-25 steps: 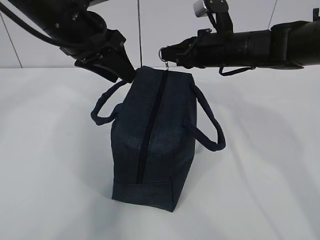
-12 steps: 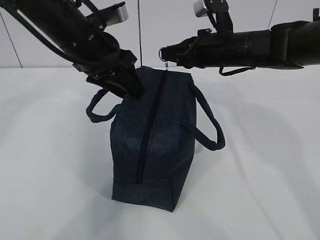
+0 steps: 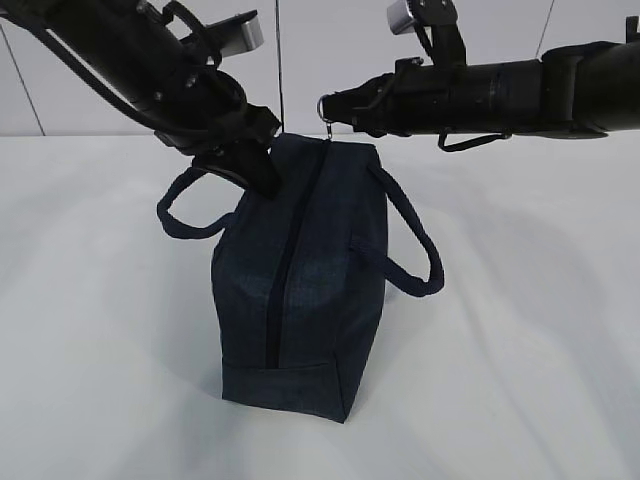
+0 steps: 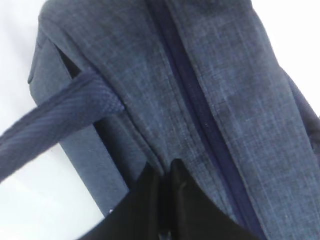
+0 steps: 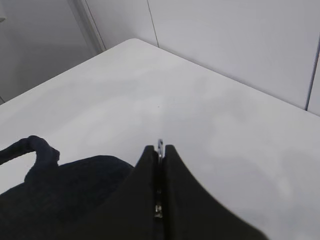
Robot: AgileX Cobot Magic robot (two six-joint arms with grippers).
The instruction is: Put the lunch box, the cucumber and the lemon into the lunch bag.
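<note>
Since a second ago my left gripper (image 3: 262,172) has clenched onto the far left top fabric of the lunch bag (image 3: 300,290), mid-table; at right, my right gripper (image 3: 330,108) pinches its silver ring pull (image 3: 325,102).

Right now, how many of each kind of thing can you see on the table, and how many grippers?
Bags: 1, the navy lunch bag, zipped shut
Loop handles: 2, both on the bag
Grippers: 2, left gripper and right gripper
Lunch boxes, cucumbers, lemons: 0 in view
Total: 5
</note>
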